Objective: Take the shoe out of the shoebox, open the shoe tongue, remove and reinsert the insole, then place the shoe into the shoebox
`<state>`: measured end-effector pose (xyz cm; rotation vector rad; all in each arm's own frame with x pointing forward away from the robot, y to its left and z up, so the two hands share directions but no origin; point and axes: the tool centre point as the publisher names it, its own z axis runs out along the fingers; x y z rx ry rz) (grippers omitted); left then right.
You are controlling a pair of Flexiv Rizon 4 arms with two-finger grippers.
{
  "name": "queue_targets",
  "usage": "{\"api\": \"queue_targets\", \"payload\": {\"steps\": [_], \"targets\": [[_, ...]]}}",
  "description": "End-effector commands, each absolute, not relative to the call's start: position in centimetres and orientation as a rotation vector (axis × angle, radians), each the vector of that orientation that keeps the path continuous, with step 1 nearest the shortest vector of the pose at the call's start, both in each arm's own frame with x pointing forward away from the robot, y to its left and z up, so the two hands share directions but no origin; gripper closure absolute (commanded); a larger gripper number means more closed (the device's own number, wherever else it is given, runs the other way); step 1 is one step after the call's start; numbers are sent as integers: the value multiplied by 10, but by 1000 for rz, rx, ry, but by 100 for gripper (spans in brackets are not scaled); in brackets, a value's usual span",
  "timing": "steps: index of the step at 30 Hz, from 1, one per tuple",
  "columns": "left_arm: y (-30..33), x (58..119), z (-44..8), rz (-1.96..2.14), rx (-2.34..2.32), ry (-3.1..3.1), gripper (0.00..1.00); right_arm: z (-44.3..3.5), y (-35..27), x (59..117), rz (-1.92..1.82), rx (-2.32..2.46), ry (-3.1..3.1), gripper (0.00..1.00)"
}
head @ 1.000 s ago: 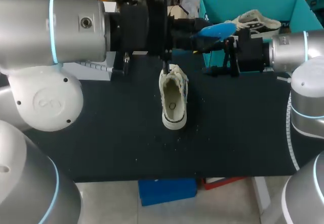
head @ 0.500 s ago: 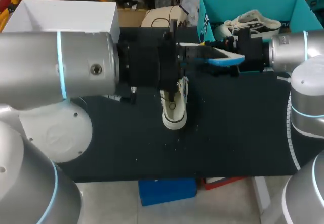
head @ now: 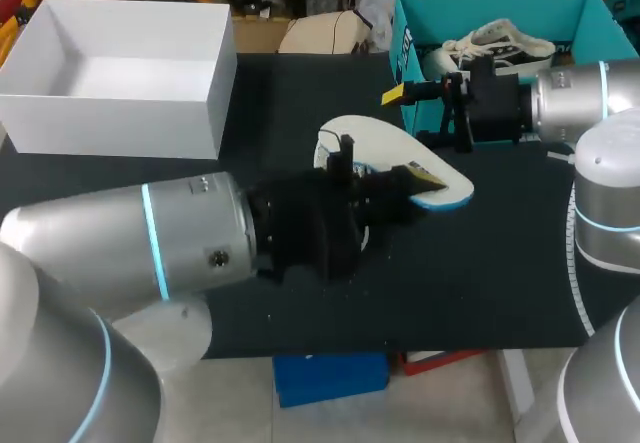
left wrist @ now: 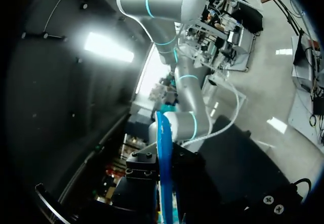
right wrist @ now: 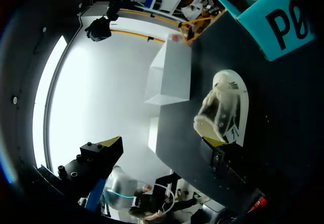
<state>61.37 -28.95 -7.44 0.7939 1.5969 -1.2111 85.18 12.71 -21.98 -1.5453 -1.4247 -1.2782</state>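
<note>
1. Nearest, the left gripper (head: 420, 178) hangs high over the middle of the black table (head: 500, 263). It is clamped on the insole (head: 395, 148). In the left wrist view the insole runs out edge-on from between its fingers.
2. The shoe (right wrist: 220, 110) lies on the table well below that gripper. The head view hides most of it behind the arm, but the right wrist view shows it. I cannot tell whether the tongue is folded open.
3. Farther back, the right gripper (head: 405, 115) hangs near the teal box (head: 520, 3), fingers apart and holding nothing.
4. At the far edge, a white box (head: 120, 113) stands to the left. The teal box stands to the right with a second shoe (head: 495, 41) inside.
5. My reading is that the shoe is out of its box and the insole is pulled free. The insole has yet to go back in, and the shoe has yet to go into the box, so the task is a little past halfway.
</note>
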Motion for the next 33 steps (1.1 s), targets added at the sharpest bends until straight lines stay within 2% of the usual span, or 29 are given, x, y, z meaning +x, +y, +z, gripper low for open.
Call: {"api": "queue_targets", "payload": {"steps": [1, 10, 22, 33], "targets": [[-276, 606, -98, -1410, 879, 1430, 100, -221, 128, 852, -1281, -1546, -1423, 0], [-276, 606, -98, -1410, 879, 1430, 100, -221, 128, 852, -1281, -1546, -1423, 0], [-289, 586, -211, -1529, 761, 1604, 100, -221, 128, 852, -1281, -1546, -1423, 0], [-289, 580, -228, -1460, 914, 1542, 100, -221, 128, 852, -1281, -1546, -1423, 0]]}}
